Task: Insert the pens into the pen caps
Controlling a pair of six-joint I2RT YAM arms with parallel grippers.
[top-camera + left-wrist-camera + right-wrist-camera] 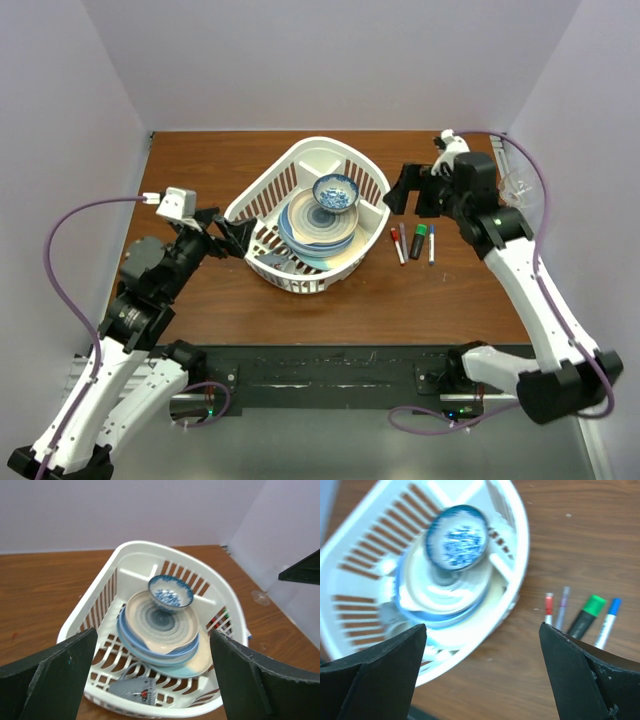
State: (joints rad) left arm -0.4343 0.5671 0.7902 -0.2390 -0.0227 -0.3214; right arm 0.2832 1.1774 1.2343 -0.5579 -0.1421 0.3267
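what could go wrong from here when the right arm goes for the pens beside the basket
1. The pens lie side by side with hardly a gap between them. The wide open right gripper could catch two at once or roll the neighbours away.
2. The red-tipped pen lies nearest the white basket. A finger coming down on that side may bump the basket wall and shift it.
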